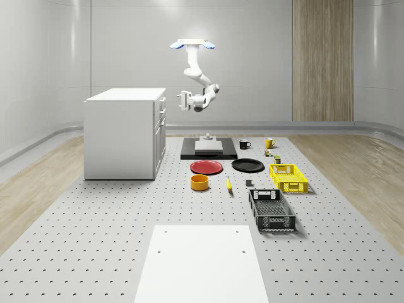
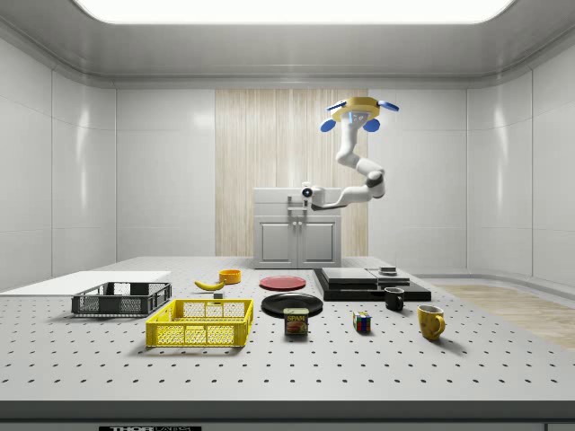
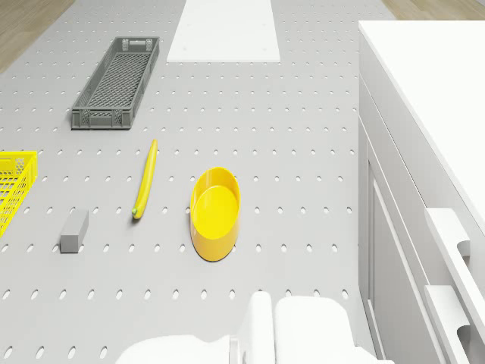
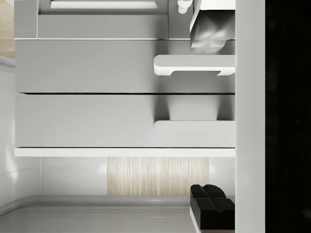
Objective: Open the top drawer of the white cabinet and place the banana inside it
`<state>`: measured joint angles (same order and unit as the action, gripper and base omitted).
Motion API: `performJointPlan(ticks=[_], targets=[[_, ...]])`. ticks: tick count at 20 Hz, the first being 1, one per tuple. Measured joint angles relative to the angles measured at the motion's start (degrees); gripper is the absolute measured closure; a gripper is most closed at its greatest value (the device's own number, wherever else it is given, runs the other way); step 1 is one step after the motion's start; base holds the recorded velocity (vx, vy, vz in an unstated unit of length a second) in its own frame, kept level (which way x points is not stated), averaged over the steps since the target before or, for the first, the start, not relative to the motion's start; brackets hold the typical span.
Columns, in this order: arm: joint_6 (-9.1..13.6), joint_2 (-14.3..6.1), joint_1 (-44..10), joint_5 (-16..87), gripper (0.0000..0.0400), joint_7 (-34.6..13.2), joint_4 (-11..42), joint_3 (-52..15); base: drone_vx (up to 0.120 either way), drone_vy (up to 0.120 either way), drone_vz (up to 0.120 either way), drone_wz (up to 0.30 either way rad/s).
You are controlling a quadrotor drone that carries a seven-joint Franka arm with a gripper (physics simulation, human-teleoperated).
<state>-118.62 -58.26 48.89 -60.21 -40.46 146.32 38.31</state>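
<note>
The white cabinet (image 1: pixel 123 132) stands at the whole-scene view's left, its drawers shut. The drone (image 1: pixel 191 44) hovers high beside the cabinet's front, over the black pad (image 1: pixel 208 149). Its arm reaches down and sideways, and my gripper (image 1: pixel 183 100) faces the top drawer front, a short gap away. In the wrist view the gripper (image 4: pixel 211 120) is open, its fingertips (image 4: pixel 211 209) spread either side of the top drawer's handle (image 4: pixel 194 128), with the second handle (image 4: pixel 194 64) beyond. The banana (image 1: pixel 228 184) (image 3: pixel 145 178) lies on the table beside a yellow bowl (image 3: pixel 215 212).
A red plate (image 1: pixel 206 167) and a black plate (image 1: pixel 247 165) lie near the pad. A yellow basket (image 1: pixel 288 177) and a grey crate (image 1: pixel 271 210) sit to the whole-scene view's right. Two mugs (image 1: pixel 245 144), a small grey block (image 3: pixel 73 230) and a white board (image 1: pixel 201 265) are there too.
</note>
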Motion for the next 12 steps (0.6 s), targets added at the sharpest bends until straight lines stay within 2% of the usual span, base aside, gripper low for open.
performJointPlan(ticks=[5,12], targets=[[-1.07,3.18,2.35,-1.92,0.0,1.81,-1.81,0.33,0.0,0.0,0.0,0.0],[-3.51,6.43,4.66,-5.88,0.0,4.03,-2.74,-1.38,0.0,0.0,0.0,0.0]])
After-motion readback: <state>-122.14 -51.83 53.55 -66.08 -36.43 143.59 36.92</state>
